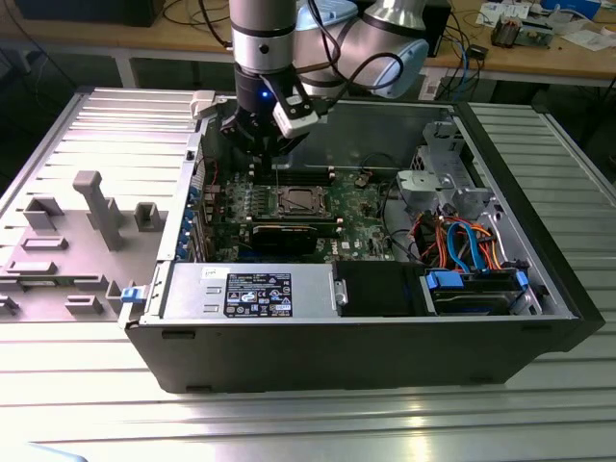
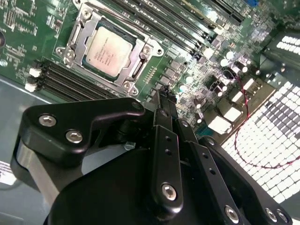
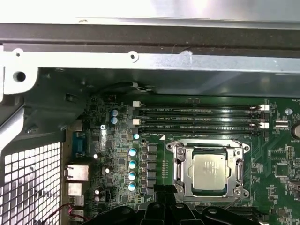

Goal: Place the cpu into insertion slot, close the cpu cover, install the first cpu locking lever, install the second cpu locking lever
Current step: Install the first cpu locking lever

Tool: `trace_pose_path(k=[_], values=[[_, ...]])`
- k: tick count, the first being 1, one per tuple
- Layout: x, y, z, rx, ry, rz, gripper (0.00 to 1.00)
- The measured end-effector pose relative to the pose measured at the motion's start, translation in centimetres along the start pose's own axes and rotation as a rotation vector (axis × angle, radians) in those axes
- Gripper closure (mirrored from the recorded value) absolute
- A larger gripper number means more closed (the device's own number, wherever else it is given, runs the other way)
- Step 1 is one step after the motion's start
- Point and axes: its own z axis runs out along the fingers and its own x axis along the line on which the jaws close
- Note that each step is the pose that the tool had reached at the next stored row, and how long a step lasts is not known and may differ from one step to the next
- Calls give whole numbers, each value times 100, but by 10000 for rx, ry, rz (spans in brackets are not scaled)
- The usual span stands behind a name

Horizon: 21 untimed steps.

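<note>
The cpu (image 1: 298,200) (image 2: 108,50) (image 3: 209,171) lies flat in the insertion slot (image 3: 176,149) on the green board, silver top up. The cpu cover (image 2: 140,65) (image 3: 184,169) lies down around it as a silver frame, and the chip shows through its window. The socket has thin metal levers; I cannot tell whether they are latched. My gripper (image 1: 262,154) (image 2: 165,96) (image 3: 164,189) hangs above the board beside the socket, towards the exterior view's left and the case's back wall. Its black fingers are shut with nothing between them, and they touch neither chip nor cover.
Long memory slots (image 3: 199,119) run beside the socket. A black card (image 1: 284,234), a power supply (image 1: 245,292), a blue drive bay (image 1: 476,289) and loose cables (image 1: 462,241) fill the open case. Case walls (image 1: 327,120) surround the board. Grey fixtures (image 1: 96,207) stand outside.
</note>
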Motion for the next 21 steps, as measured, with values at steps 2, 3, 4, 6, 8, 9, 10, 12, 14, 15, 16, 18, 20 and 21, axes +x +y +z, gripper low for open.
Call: trace_pose_path(k=[2, 3, 4, 6, 8, 9, 10, 12, 14, 15, 16, 18, 20, 21], values=[[2, 0, 1, 1, 1, -4, 89], [2, 3, 2, 0, 0, -4, 89], [3, 8, 3, 0, 0, -4, 89], [1, 36, 10, -1, -1, -5, 89], [0, 62, 13, 0, 1, -8, 89], [-1, 93, 16, 0, 1, -10, 89], [-2, 115, 19, 0, 1, -13, 89], [-3, 141, 24, -1, 0, -19, 89], [-5, 171, 31, -2, -1, -32, 89], [-5, 184, 33, -1, -1, -39, 89], [-6, 202, 35, 0, 0, -49, 89], [-7, 234, 39, 0, 0, -66, 89], [-8, 268, 45, -1, -1, -86, 89], [-9, 284, 48, -1, -1, -96, 89]])
